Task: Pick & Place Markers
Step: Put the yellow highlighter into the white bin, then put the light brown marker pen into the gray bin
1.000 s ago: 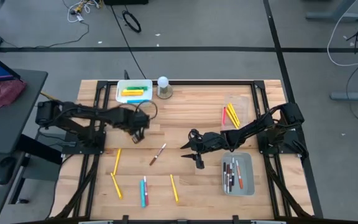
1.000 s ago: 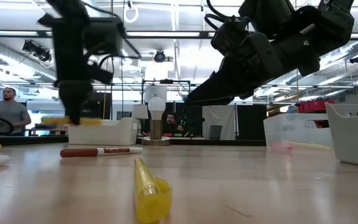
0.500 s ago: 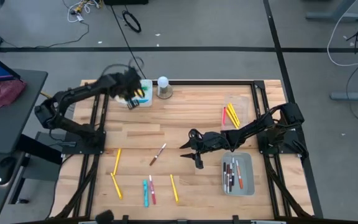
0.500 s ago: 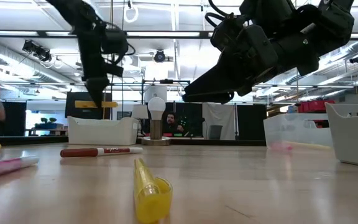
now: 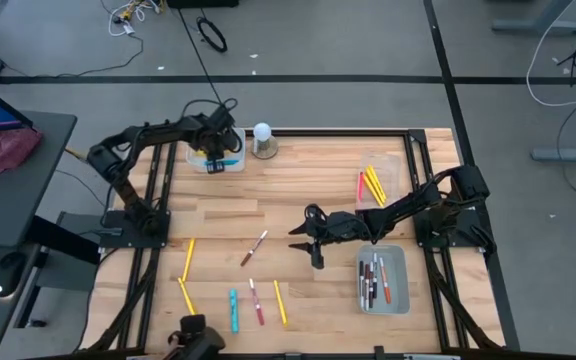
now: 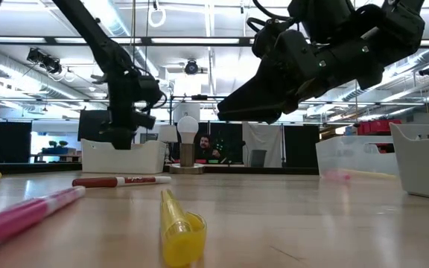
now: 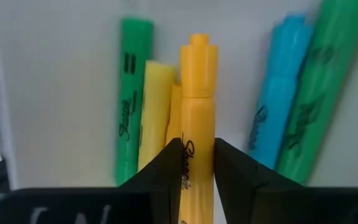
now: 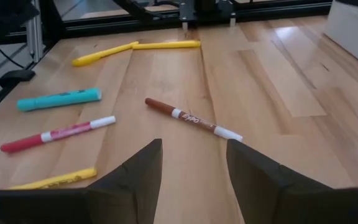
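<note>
Over white bin (image 5: 206, 158): left pincer (image 7: 190, 163) clamps yellow marker (image 7: 197, 106); right pincer (image 8: 191, 167) open, empty.

A robotics lab: exposed ceiling ducts (image 6: 43, 56), floor cables (image 5: 211, 35), aluminium-framed workbench (image 5: 268, 205).

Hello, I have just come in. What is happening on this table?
The robot is sorting markers into bins. The left tool holds a yellow marker over the white bin at the table's far edge, where other highlighters already lie. The right tool hovers open mid-table near a brown marker. Several markers remain loose.
</note>
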Controlling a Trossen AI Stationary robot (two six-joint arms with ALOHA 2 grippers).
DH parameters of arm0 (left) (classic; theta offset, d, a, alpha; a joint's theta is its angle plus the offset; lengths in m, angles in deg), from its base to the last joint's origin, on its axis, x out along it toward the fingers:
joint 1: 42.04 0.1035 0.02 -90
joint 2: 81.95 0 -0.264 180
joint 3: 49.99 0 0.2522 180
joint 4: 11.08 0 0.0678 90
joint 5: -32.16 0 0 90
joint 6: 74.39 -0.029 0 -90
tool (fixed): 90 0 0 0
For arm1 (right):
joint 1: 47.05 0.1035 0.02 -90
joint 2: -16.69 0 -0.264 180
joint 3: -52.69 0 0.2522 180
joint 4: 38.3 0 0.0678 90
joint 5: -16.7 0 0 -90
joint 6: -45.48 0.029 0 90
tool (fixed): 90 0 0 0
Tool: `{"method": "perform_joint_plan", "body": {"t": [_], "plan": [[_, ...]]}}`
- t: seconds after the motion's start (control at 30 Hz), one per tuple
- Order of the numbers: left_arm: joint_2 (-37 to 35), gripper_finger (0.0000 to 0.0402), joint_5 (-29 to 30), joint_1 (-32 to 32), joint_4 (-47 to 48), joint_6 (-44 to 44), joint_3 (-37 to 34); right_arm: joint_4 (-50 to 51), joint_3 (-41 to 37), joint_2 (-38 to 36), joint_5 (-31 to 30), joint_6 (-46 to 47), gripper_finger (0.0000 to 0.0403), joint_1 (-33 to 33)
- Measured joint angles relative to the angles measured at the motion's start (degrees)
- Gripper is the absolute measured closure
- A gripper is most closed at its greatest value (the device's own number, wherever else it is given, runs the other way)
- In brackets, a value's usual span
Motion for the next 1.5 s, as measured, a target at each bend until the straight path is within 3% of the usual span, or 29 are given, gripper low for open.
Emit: {"method": "perform_joint_plan", "body": {"t": [0.2,0.33,0.57,0.67,0.97,1.17,1.3,1.5], "plan": [[1.5,0.0293,1.6,0.0,0.0,-4.0,0.0,-0.2,0.0,0.0,-2.2,-0.1,0.0222,0.0],[1.2,0.0254,2.9,0.0,-0.1,-4.6,0.0,-0.2,0.0,0.0,-2.8,-0.1,0.0222,0.0],[0.3,0.0166,17.1,-1.6,1.3,-0.5,0.0,-0.2,0.0,0.0,-2.8,-0.1,0.0222,0.0],[-2.6,0.0149,19.2,-3.3,1.8,1.9,0.0,-0.3,0.0,0.0,-2.8,-0.1,0.0222,0.0],[-17.9,0.0157,16.8,-11.7,2.6,13.7,0.0,-2.0,0.1,0.0,-2.9,-0.2,0.0222,-0.1],[-26.4,0.0168,-0.9,-20.2,1.1,32.0,-1.0,-2.0,0.1,0.0,-2.9,-0.3,0.0222,-0.1],[-28.4,0.0179,-2.9,-29.8,-6.2,37.0,-6.4,-1.9,0.1,0.0,-2.9,-0.8,0.0222,-0.1],[-27.6,0.0198,1.6,-43.9,-27.7,46.0,-18.0,-0.9,0.1,0.0,-2.9,-1.3,0.0222,-0.1]]}}
